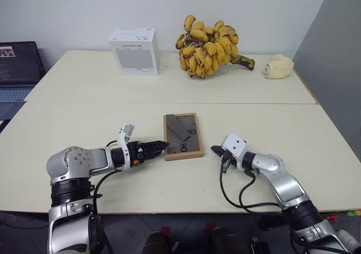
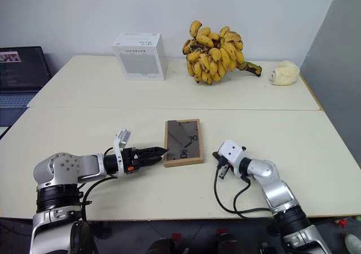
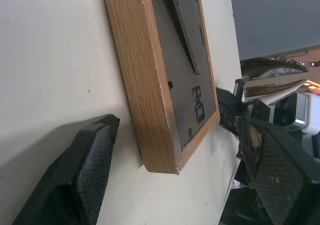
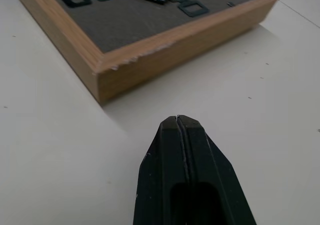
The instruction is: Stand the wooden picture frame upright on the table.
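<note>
The wooden picture frame (image 1: 183,136) lies flat on the table (image 1: 84,124), near its middle, with the dark back and folded stand facing up. My left gripper (image 1: 163,146) is open at the frame's near left corner. In the left wrist view that corner sits between its two fingers (image 3: 92,170), close to one pad. My right gripper (image 1: 216,150) is shut and empty, low over the table just right of the frame's near right corner. The right wrist view shows the closed fingertips (image 4: 177,130) a short way from the frame's edge (image 4: 165,45).
At the back of the table stand a white box (image 1: 133,51), a big bunch of bananas (image 1: 208,46) and a pale lumpy object (image 1: 278,68). A laptop (image 1: 17,68) sits off the far left edge. A seam (image 1: 169,102) crosses the table behind the frame.
</note>
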`<state>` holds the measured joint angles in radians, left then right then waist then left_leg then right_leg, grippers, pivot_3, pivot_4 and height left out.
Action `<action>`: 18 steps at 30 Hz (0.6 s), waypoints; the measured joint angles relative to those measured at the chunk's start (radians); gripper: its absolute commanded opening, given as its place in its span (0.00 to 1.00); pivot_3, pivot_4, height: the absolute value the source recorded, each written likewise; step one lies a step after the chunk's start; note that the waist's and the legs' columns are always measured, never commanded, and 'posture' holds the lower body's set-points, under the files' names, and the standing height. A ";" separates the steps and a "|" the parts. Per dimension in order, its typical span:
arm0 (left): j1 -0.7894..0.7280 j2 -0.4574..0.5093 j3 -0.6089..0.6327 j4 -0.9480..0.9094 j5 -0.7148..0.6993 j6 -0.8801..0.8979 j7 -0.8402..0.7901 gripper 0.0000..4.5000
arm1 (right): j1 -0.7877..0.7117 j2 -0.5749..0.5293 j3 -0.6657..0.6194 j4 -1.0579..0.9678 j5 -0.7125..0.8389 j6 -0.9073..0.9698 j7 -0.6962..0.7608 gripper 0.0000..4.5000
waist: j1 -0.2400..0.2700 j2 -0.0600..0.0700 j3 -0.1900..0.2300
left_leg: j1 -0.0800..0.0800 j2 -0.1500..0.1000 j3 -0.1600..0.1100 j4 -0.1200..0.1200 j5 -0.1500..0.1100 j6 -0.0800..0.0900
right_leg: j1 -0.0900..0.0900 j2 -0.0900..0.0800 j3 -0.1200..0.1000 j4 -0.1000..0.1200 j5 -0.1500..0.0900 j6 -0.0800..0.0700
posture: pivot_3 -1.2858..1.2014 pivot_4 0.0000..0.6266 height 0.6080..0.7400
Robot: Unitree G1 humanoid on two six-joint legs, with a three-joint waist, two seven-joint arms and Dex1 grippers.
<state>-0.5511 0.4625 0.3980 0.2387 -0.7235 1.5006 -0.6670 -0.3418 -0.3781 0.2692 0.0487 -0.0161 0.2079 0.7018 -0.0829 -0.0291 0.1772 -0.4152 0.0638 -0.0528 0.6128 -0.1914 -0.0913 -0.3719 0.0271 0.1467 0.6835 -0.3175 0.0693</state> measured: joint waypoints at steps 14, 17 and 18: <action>-0.023 -0.002 -0.008 0.053 -0.010 -0.002 0.000 0.89 | -0.026 0.096 0.069 -0.038 -0.005 0.082 -0.018 0.00 | 0.003 0.000 0.000 | 0.000 0.000 0.000 0.000 0.000 0.000 | 0.000 0.000 0.000 0.000 0.000 0.000 | 0.52 0.24 1.00; -0.029 -0.003 -0.011 0.069 -0.014 -0.005 -0.001 0.89 | -0.027 0.084 0.069 -0.043 -0.011 0.082 -0.018 0.00 | 0.005 0.000 0.000 | 0.000 -0.001 0.000 0.000 0.000 0.000 | 0.000 -0.002 -0.001 -0.001 0.000 0.000 | 0.52 0.24 1.00; -0.031 -0.002 -0.012 0.072 -0.015 -0.006 -0.001 0.89 | -0.027 0.071 0.068 -0.043 -0.012 0.081 -0.015 0.00 | 0.006 0.000 0.000 | 0.000 -0.001 0.000 0.000 0.000 0.000 | 0.000 -0.002 -0.001 -0.001 0.000 0.000 | 0.52 0.24 1.00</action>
<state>-0.5822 0.4601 0.3861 0.3108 -0.7383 1.4950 -0.6678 -0.3687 -0.3073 0.3376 0.0053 -0.0282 0.2886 0.6871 -0.0773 -0.0291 0.1772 -0.4155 0.0623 -0.0531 0.6128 -0.1914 -0.0914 -0.3719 0.0255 0.1461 0.6829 -0.3176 0.0695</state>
